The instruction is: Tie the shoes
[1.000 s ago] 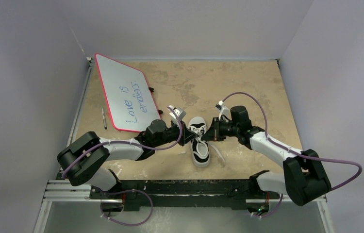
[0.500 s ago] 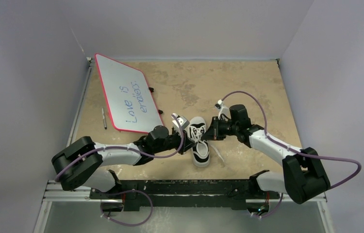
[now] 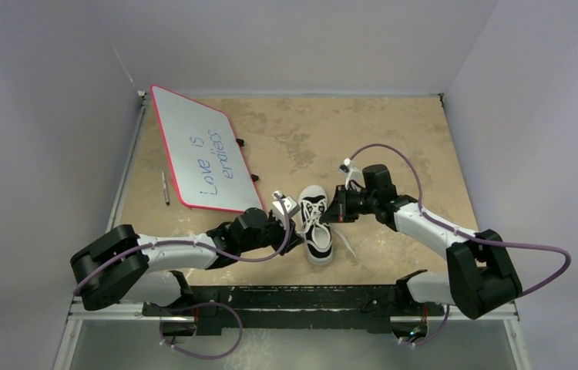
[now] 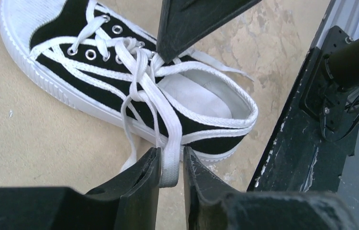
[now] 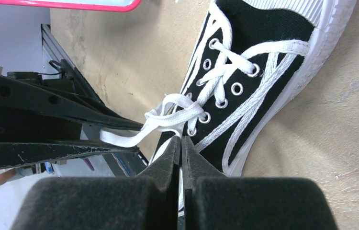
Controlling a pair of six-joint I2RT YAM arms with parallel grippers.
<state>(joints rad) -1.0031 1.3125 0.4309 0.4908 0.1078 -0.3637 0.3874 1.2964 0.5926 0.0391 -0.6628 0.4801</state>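
We've got the sneaker (image 3: 317, 225) flat on the tan table (image 3: 394, 131) between both arms, toe pointing away from the bases, white insole (image 4: 194, 96) showing in its mouth. Right gripper (image 5: 181, 142) is clamped tight on the laces (image 4: 141, 72) at their crossing. Left gripper (image 4: 171, 155) is barely parted, with a lace end in the gap. Pinched or loose, we can't tell.
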